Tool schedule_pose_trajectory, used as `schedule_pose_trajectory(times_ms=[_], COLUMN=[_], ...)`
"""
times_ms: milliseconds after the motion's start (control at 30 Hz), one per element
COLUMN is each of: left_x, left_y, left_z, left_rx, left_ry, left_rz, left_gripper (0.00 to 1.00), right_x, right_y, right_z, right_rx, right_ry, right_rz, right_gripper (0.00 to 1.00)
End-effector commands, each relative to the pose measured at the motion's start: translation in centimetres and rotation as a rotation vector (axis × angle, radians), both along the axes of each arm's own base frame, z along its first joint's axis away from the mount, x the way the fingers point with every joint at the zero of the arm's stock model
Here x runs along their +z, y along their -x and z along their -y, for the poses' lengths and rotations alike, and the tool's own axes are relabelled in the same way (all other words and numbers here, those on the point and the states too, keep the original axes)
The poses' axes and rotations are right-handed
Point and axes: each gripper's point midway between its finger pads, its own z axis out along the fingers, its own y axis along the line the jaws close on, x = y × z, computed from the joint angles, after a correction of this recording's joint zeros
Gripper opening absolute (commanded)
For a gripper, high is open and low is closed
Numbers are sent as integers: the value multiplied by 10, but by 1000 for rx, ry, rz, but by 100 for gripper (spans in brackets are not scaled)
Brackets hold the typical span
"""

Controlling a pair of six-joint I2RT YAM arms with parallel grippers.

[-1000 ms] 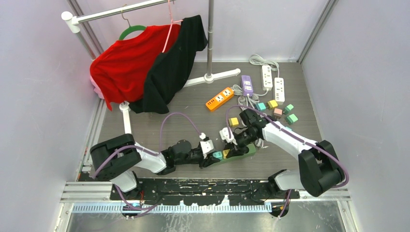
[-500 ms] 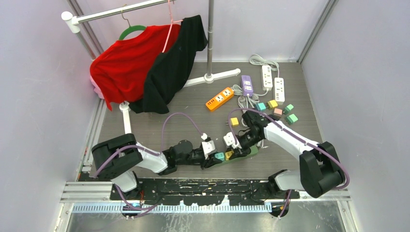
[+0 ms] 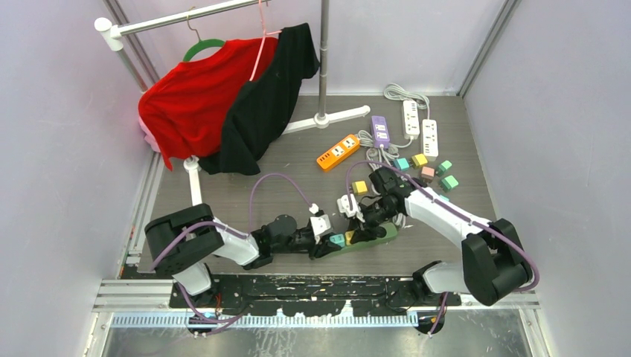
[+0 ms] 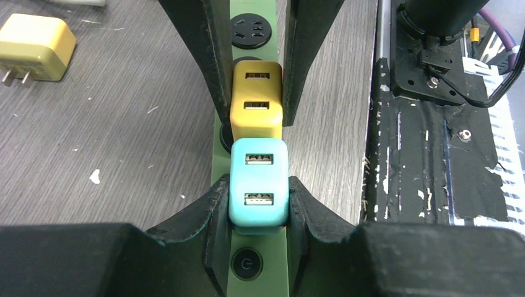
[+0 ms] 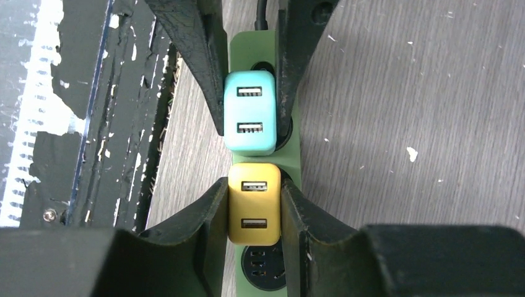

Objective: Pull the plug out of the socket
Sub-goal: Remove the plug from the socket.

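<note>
Teal plug [image 4: 259, 185]: seated in green power strip [image 4: 274, 266], at 6 o'clock in left-wrist view, just to 12 o'clock of round power button [image 4: 246, 265]. Clamped on both flanks by left gripper [image 4: 259, 193], fingers pressed flat against casing. Neighboured at 12 o'clock by yellow plug [image 4: 256, 99], likewise seated, narrow gap seen between the two. Yellow plug clamped in turn by right gripper [image 5: 254, 189], reached in from opposite end of strip. Strip laid flat on grey table [image 4: 124, 124], toward 6 o'clock of it in top view, held directly by neither gripper.

Hazards, as judged:
- strip raised bodily with the plug, given nothing pinning it down but the second grasp
- both plugs unseated together, given opposed pulls
- casing slipped from fingers, given smooth glossy sides
- pins bent or jammed, given a tilted rather than straight pull
- fingers of the two grippers knocked together, given how closely set along the strip

Containers: none proper in view. Spare plug [image 4: 34, 46], yellow, lain loose on table at 10 o'clock of left-wrist view, in no socket. Nearest equivalent to compartments, sockets of the strip: two filled, by teal plug and yellow plug; round socket [image 4: 251, 28] at 12 o'clock of yellow plug left vacant.
</note>
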Motion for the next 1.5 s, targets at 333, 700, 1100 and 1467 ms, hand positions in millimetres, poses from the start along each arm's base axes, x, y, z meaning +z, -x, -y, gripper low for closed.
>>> schedule_pose_trajectory(times_ms=[333,700,1100,1467], left_x=[-32,-39,-56,-58], left_y=[2,1,-1,-2], left_z=[-19,-15,-27,-22], left_rx=[21,19,48,36], left_ry=[-103,-117,-159,-169], left_rz=[-51,-74,-91,-122], left_gripper=[0,0,0,0], right_x=[26,33,30,42], right_y=[18,-18,-8,1], right_z=[11,-24,18,-19], right_rx=[197,-48,66,57], right_ry=[-138,-177,-120,-262], right_rz=[126,56,134,87], right_gripper=[1,1,1,1])
